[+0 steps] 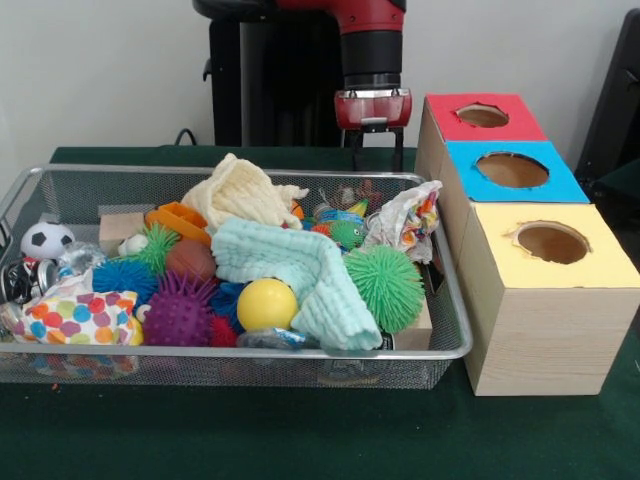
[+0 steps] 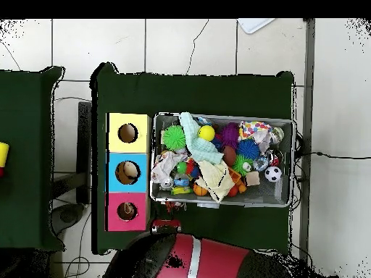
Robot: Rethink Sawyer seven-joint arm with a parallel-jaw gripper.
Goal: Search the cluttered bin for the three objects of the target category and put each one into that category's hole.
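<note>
Overhead, the fingers (image 1: 374,150) show in the front view as two dark prongs hanging apart and empty below the red wrist, behind the far rim of the wire bin (image 1: 455,330), between it and the sorting box. They touch nothing.

Bin sits on the green table (image 1: 300,440), packed: green spiky ball (image 1: 385,287) near the box end, yellow smooth ball (image 1: 266,303) just beside a mint cloth (image 1: 300,275), purple spiky ball (image 1: 180,312), blue spiky ball (image 1: 125,278), soccer ball (image 1: 46,240) at the other end, cream cloth (image 1: 240,192) heaped at the back.

Box just beside the bin: red hole (image 1: 483,115), blue hole (image 1: 512,170), yellow hole (image 1: 552,243).

Target category not stated; cannot tell which three are wanted. Balls have no long axis, so approach angle matters little. Mint cloth runs diagonally, draped over things below.

Judgement: search stage, nothing picked yet. Best come straight down on an exposed piece, fingers wide, clear of cloth folds; lifting cloth aside first may uncover hidden items. Snagging cloth is the main risk.
</note>
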